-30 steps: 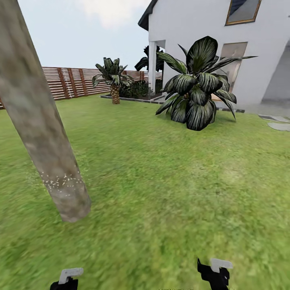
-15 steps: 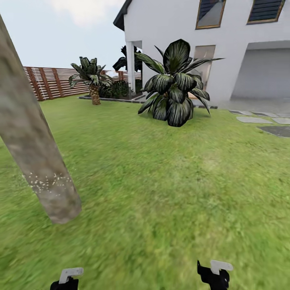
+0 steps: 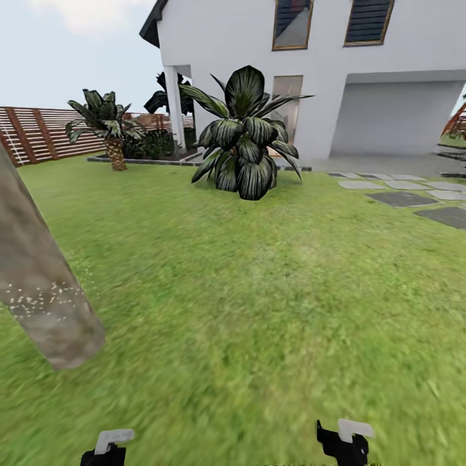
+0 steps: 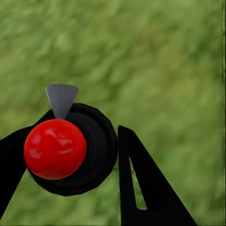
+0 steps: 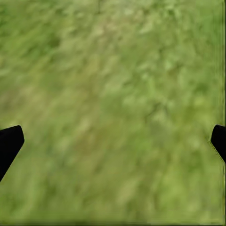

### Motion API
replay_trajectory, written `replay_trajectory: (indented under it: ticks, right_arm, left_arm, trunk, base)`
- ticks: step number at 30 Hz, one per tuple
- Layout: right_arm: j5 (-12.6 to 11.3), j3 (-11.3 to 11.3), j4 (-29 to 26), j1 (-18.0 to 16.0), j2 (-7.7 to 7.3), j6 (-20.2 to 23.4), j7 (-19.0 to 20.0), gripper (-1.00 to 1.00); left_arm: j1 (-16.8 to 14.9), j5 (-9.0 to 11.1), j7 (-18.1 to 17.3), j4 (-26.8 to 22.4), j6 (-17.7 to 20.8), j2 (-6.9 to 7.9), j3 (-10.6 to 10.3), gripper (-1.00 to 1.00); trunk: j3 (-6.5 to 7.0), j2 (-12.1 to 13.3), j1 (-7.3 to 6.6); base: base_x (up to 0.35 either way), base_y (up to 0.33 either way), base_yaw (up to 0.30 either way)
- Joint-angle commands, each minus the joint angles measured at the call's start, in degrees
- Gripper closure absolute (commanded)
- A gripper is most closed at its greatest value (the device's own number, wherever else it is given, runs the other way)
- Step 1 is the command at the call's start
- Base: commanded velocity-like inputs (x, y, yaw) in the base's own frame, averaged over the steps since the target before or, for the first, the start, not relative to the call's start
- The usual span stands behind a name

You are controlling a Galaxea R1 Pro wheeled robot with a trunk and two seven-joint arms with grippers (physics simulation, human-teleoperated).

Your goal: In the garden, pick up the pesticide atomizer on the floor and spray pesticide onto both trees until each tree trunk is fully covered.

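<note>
The pesticide atomizer, a dark bottle with a round red top and a grey nozzle, sits between the black fingers of my left gripper, which is shut on it above the grass. My right gripper is open over the lawn, its fingertips far apart with nothing between them. In the head view both grippers sit at the bottom edge, left and right. One thick pale mottled tree trunk leans at the far left, with white specks on its lower part. The second tree is out of view.
Green lawn stretches ahead. A big dark-leaved plant stands before the white house. A small palm and the brown slat fence are at the back left. Grey stepping stones lie at the right.
The head view has swung to the right: trunk, plants and house have slid left in the picture and stepping stones have come in. Both arms keep their place in the picture.
</note>
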Motion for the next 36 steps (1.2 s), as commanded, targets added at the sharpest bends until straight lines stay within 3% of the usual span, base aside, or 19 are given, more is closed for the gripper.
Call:
replay_trajectory:
  ticks: [1, 22, 36]
  right_arm:
    - [0.48, -0.33, 0.08, -0.05, 0.05, -0.16, -0.17, -1.0]
    - [0.48, -0.31, 0.11, -0.05, 0.08, -0.15, -0.17, -1.0]
    - [0.48, -0.26, 0.17, -0.03, 0.08, -0.15, -0.17, -1.0]
  left_arm:
    - [-0.03, -0.37, -0.35, 0.03, -0.19, 0.01, 0.47, 1.0]
    - [0.06, -0.24, 0.23, 0.48, -0.27, 0.25, 0.69, 1.0]
    - [0.06, -0.52, 0.37, 0.56, -0.27, 0.19, 0.61, 1.0]
  trunk:
    - [-0.05, -0.02, -0.01]
    - [-0.05, -0.02, -0.01]
    - [-0.05, -0.02, -0.01]
  base:
    - [-0.003, 0.0, -0.3]
    - [0.0, 0.0, -0.3]
    - [-0.203, -0.183, -0.3]
